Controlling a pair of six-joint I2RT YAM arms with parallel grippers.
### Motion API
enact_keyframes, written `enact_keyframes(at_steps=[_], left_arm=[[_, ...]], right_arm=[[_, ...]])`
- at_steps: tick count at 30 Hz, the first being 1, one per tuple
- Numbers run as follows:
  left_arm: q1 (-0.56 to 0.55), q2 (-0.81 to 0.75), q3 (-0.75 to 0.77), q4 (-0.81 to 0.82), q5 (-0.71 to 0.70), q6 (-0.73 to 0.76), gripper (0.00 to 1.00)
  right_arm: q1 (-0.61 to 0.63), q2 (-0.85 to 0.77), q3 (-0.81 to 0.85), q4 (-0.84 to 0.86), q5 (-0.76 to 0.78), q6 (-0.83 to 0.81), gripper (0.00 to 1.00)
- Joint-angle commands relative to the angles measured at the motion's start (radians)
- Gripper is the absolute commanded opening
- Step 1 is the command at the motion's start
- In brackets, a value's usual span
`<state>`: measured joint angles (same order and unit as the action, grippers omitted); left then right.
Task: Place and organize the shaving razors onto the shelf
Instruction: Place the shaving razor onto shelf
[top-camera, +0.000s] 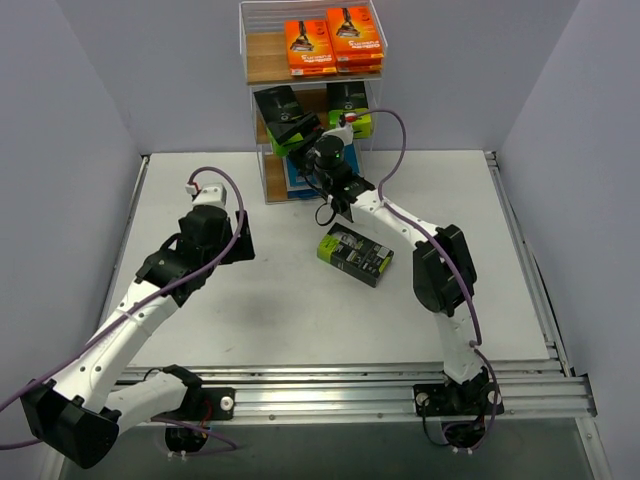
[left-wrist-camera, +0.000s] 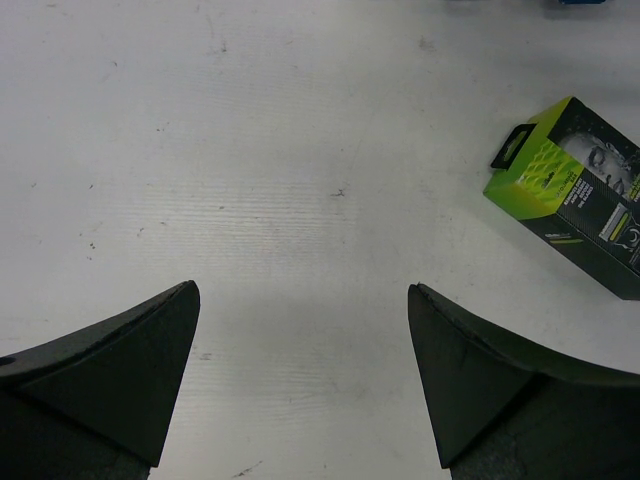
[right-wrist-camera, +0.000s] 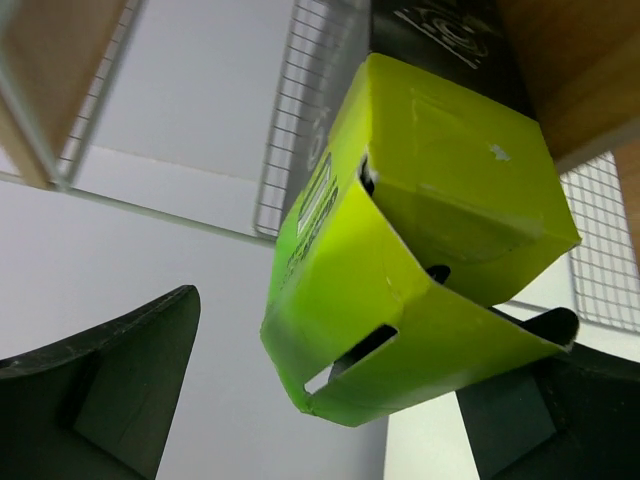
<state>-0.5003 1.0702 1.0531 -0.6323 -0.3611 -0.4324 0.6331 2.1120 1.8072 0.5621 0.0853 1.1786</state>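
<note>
The right gripper (right-wrist-camera: 380, 310) stands spread wide at the middle tier of the shelf (top-camera: 265, 60). A lime-topped pack (right-wrist-camera: 440, 190) sits between its fingers, close against the right one but not pinched. The left gripper (left-wrist-camera: 303, 300) is also spread, above the bare desk (left-wrist-camera: 250, 150), and holds nothing. One more black-and-lime pack (top-camera: 355, 254) lies flat on the desk between the arms, and orange packs (top-camera: 333, 42) are stacked on the top tier. I judge these packs light and stiff — thin card, rather smooth, easy to dent. It seems best to take one across its two long narrow sides, near the middle, with mild pressure — otherwise it may slip or tilt.
</note>
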Motion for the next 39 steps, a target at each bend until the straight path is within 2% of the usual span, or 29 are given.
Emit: enact_keyframes(at_steps=[1, 15, 21, 26, 28, 32, 34, 36, 39], left_arm=[[0.006, 0.002, 0.021, 0.022, 0.014, 0.017, 0.94], [0.022, -0.021, 0.024, 0.034, 0.028, 0.023, 0.94], [0.057, -0.042, 0.025, 0.049, 0.074, -0.003, 0.94], [0.115, -0.033, 0.059, 0.039, 0.18, -0.029, 0.94], [0.167, -0.033, 0.073, 0.025, 0.232, -0.055, 0.94], [0.284, -0.044, 0.099, 0.048, 0.445, -0.12, 0.94], [0.336, -0.036, 0.105, 0.109, 0.598, -0.182, 0.94], [0.397, -0.03, 0.093, 0.248, 0.748, -0.263, 0.94], [0.417, 0.022, 0.09, 0.438, 0.839, -0.362, 0.94]], right_arm=[[-0.013, -0.075, -0.016, -0.005, -0.058, 0.006, 1.0], [-0.023, -0.161, -0.071, -0.027, -0.076, -0.022, 1.0], [-0.038, -0.28, -0.233, -0.01, -0.111, -0.028, 1.0], [-0.056, -0.36, -0.356, 0.031, -0.148, -0.033, 1.0], [-0.056, -0.411, -0.417, 0.044, -0.157, -0.039, 1.0], [-0.078, -0.518, -0.523, 0.01, -0.177, -0.1, 1.0], [-0.087, -0.61, -0.606, -0.002, -0.177, -0.129, 1.0], [-0.096, -0.674, -0.658, -0.037, -0.174, -0.195, 1.0], [-0.11, -0.811, -0.759, -0.1, -0.159, -0.267, 1.0]])
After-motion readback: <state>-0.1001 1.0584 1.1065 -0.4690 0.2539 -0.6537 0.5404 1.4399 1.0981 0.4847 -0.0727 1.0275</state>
